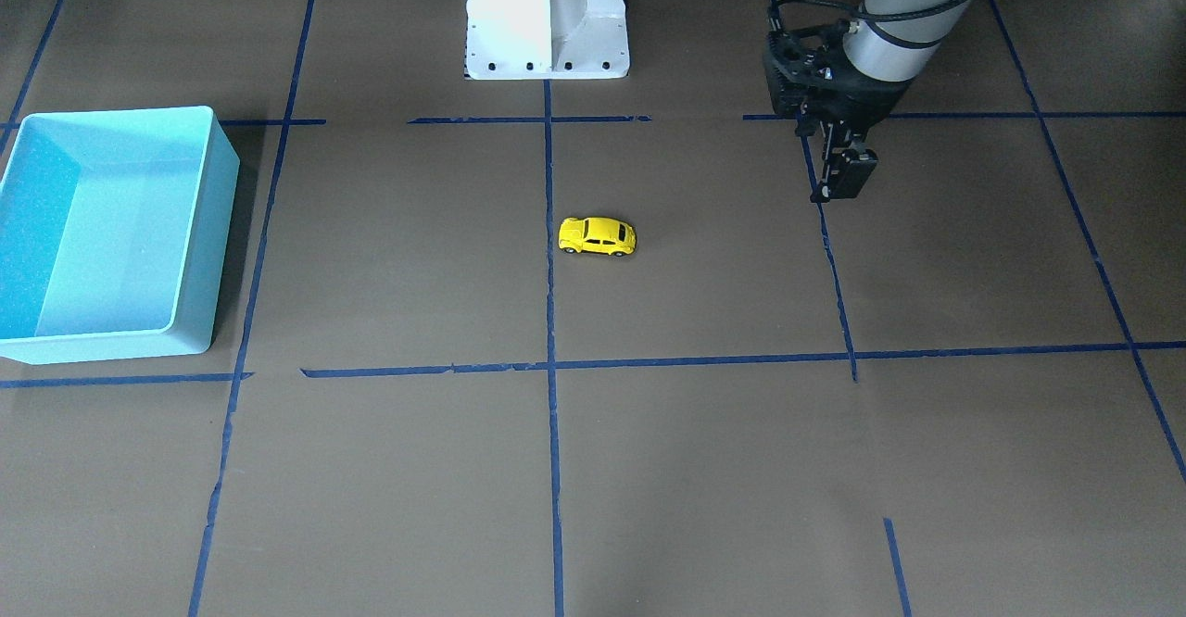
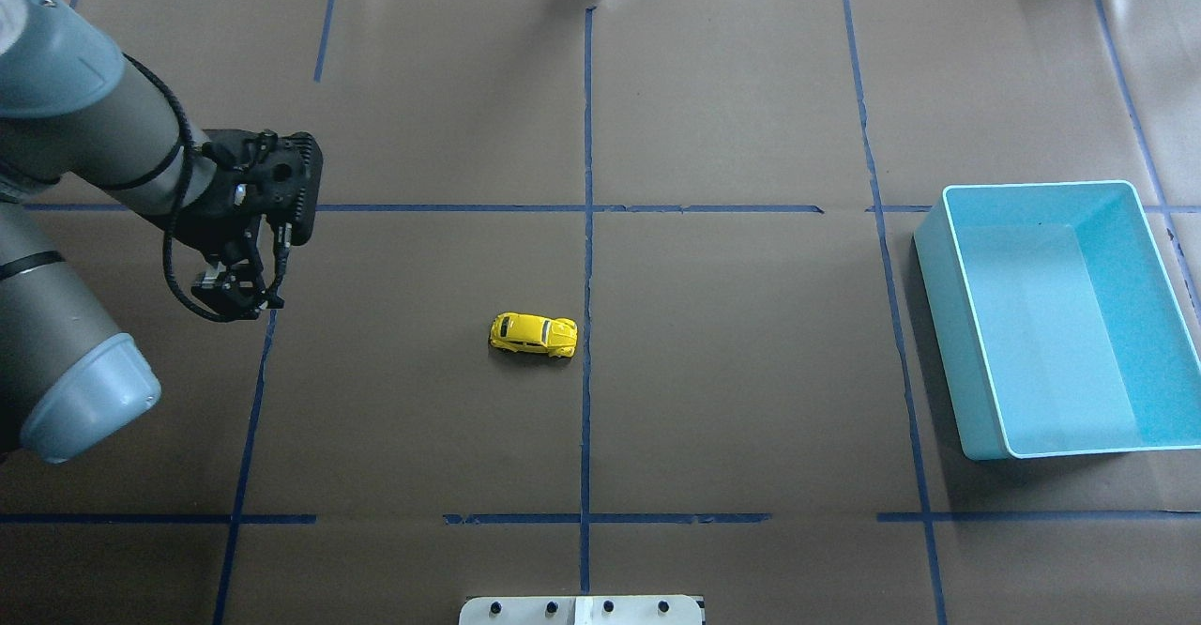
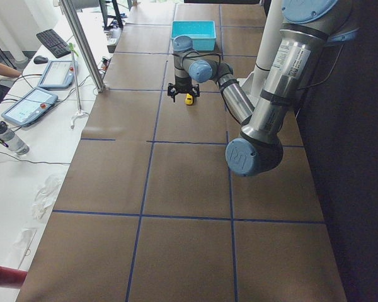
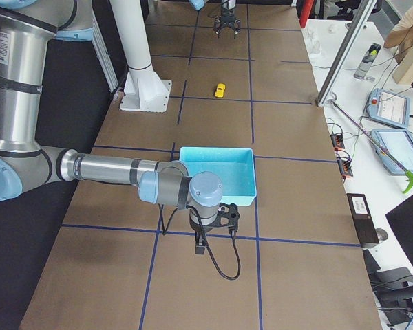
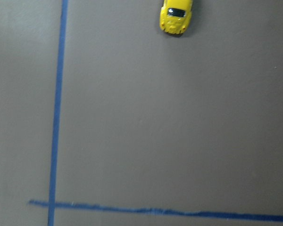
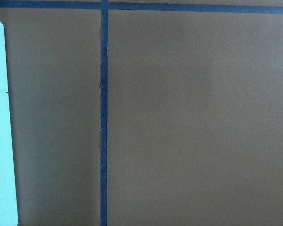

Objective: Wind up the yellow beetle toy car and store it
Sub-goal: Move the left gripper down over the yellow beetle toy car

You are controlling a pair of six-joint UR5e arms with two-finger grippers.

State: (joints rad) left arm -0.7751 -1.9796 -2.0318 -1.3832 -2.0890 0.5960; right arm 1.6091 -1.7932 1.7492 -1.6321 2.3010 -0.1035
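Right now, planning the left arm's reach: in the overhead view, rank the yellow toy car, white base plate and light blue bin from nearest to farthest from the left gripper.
From the left gripper:
1. yellow beetle toy car, mid-table, to the gripper's right.
2. white base plate, bottom edge, centre.
3. light blue bin, far right.

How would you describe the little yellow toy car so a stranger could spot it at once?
Start at the brown paper-covered table and find the blue tape line down its middle. The small glossy yellow beetle-shaped toy car sits just beside it, mid-table. It is the only yellow thing, far smaller than the light blue bin.
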